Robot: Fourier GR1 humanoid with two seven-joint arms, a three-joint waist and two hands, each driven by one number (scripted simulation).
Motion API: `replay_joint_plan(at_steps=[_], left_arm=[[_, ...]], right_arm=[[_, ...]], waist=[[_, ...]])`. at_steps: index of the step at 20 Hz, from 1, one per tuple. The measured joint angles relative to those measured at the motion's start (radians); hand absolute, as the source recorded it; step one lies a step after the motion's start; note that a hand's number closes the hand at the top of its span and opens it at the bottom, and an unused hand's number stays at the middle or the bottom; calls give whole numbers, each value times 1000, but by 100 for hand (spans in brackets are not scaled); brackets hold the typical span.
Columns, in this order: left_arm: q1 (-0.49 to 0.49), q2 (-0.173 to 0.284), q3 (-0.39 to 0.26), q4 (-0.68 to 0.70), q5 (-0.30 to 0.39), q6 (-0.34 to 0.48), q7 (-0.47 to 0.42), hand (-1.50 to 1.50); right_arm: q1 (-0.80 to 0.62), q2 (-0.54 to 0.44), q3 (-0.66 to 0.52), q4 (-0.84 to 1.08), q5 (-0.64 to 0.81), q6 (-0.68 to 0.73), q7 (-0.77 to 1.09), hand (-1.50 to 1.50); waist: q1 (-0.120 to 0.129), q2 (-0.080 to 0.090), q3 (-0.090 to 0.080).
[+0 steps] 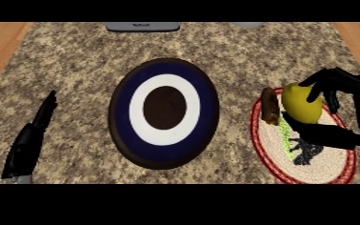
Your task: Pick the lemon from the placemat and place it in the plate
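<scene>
The yellow lemon (302, 103) sits over the upper part of the round, red-rimmed woven placemat (281, 168) at the right. My right hand (333, 91) comes in from the right edge with its fingers curled over the lemon's top and its thumb under the lemon, so it is shut on the lemon. The plate (164, 112), dark blue with a white ring and a brown centre, lies in the middle of the counter, to the left of the placemat. My left hand (32, 135) rests at the lower left with straight fingers, holding nothing.
A small brown object (269, 106) lies on the placemat's upper left rim, right beside the lemon. A green patch and a black animal figure mark the mat's middle. A grey appliance (143, 26) stands at the counter's far edge. Wooden strips border the granite counter at both sides.
</scene>
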Motion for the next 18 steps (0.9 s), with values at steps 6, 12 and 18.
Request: replay_joint_plan(at_steps=[6, 12, 18], left_arm=[[2, 0, 11, -3, -3, -13, -13, 0], [14, -15, 10, -9, -15, -16, -27, 0], [11, -17, 13, -13, -19, -29, -22, 0]], right_arm=[[-150, 104, 120, -128, 90, 48, 263, 150], [-315, 262, 223, -42, 169, 101, 426, 150], [-472, 431, 310, 151, 250, 143, 520, 150]], waist=[[13, 2, 0], [19, 4, 0], [24, 5, 0]])
